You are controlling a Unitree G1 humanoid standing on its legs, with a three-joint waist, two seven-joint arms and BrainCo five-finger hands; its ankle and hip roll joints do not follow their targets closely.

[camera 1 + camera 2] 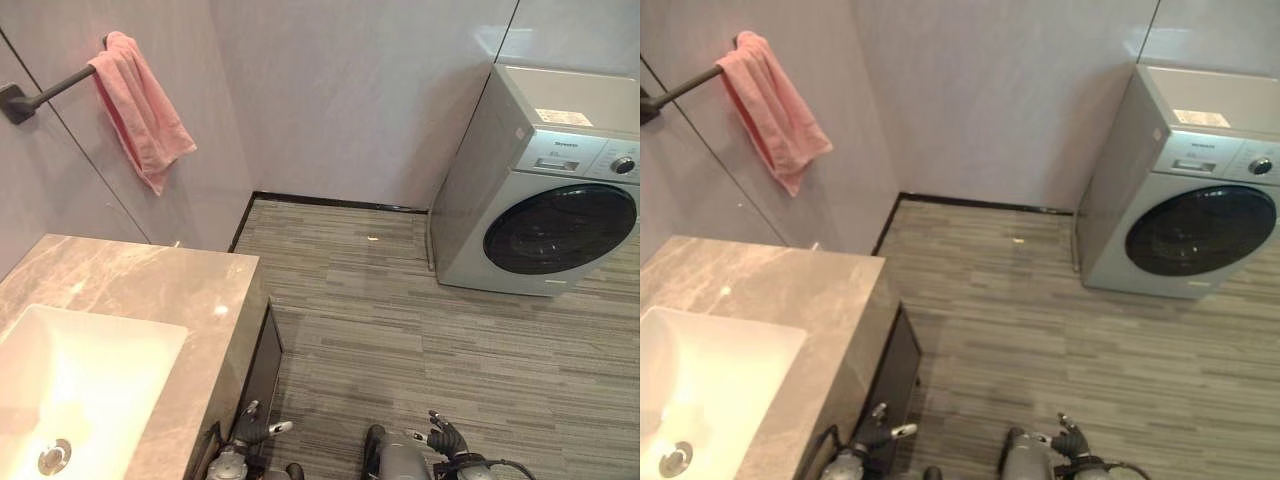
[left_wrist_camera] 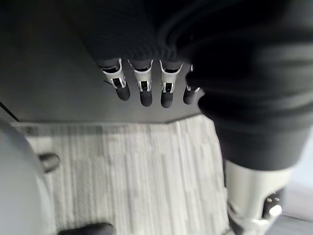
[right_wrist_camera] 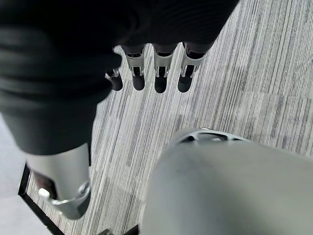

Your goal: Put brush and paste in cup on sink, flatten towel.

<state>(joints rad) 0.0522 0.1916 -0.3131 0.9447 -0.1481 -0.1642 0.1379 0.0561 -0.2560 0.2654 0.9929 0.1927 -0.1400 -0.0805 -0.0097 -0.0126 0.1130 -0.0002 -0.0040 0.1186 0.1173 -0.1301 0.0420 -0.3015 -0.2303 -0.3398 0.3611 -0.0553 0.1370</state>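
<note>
The 2 eye views look steeply down from head height and share almost 1 scene: marble counter (image 1: 150, 290) with sink (image 1: 70, 380) lower left, pink towel (image 1: 140, 110) upper left, washing machine (image 1: 545, 180) upper right, striped floor (image 1: 400, 340) between. Each wrist view looks very closely along its own hand (image 2: 146, 83) (image 3: 156, 73) down at that floor.

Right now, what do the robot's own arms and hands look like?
Both arms are smooth silver-grey. The left hand and right hand each wear a dark ribbed cover over back and wrist, with silver fingers ending in dark rounded tips.
</note>
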